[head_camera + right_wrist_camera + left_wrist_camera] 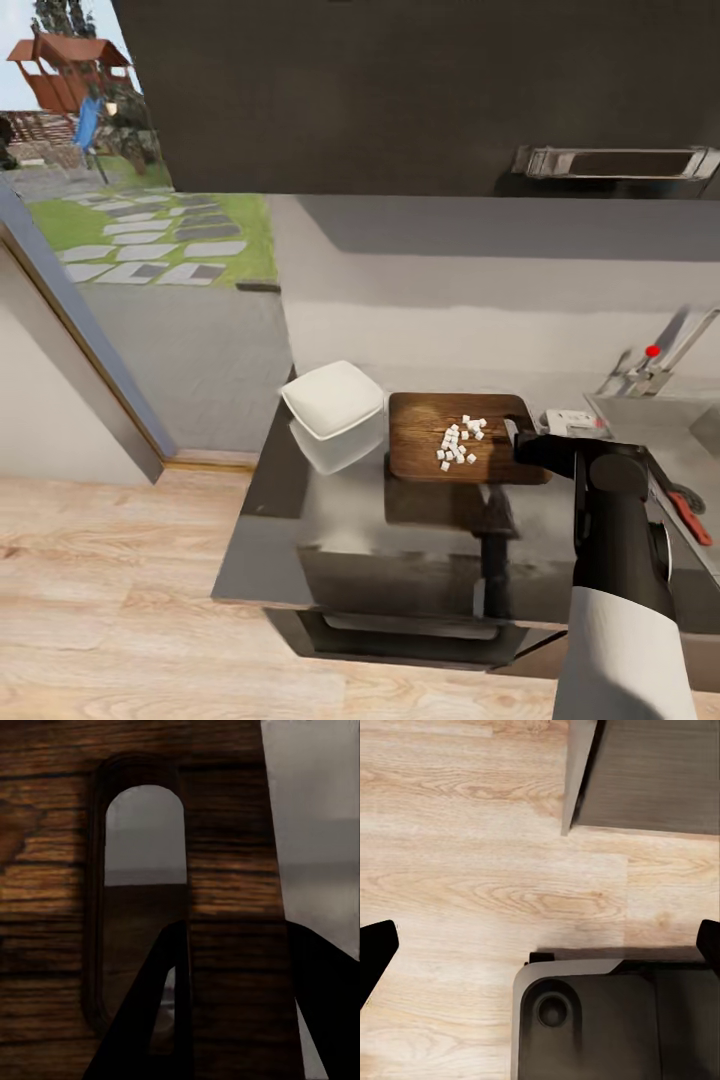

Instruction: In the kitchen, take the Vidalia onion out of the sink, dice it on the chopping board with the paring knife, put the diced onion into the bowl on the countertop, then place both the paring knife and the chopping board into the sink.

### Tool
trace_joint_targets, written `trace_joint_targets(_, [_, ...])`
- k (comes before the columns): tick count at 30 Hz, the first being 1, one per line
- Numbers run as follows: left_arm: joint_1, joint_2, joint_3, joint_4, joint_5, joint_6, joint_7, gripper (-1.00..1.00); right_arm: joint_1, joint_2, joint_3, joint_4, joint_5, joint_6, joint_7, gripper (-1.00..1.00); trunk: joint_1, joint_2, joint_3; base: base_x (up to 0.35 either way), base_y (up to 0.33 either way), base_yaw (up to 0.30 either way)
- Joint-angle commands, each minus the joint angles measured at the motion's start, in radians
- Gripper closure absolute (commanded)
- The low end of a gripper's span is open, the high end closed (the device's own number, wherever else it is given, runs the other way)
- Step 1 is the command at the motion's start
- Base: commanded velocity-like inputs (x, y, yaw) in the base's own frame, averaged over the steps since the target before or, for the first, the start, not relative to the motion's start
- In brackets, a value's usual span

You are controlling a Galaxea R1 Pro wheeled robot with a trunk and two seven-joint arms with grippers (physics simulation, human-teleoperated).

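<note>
The dark-brown chopping board is held up above the glossy countertop with small white cubes of diced onion on its middle. The white bowl stands just left of the board. My right gripper is at the board's right end; in the right wrist view its dark fingers straddle the strip of board between the handle hole and the edge, shut on it. The red-handled paring knife lies at the far right beside the sink. My left gripper hangs open over the floor.
A chrome faucet with a red knob rises behind the sink. Dark wall cabinets hang overhead. Wooden floor and a glass door to the garden lie to the left. My base sits under the left gripper.
</note>
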Motion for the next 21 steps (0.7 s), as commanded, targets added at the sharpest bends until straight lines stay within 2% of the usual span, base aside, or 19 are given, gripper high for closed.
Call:
trace_joint_targets(1, [0.0,0.002,-0.006,-0.001,0.01,-0.002,0.004,-1.0,-0.002,0.002,-0.002,-0.001,0.003,0.004,0.01,1.0,0.001,-0.002,0.0,0.014,0.296,0.0])
trace_joint_targets(21, [0.0,0.002,-0.007,-0.001,0.01,-0.002,0.004,-1.0,-0.001,0.001,-0.001,-0.001,0.003,0.003,0.01,1.0,0.001,-0.002,0.032,0.107,0.293,0.0])
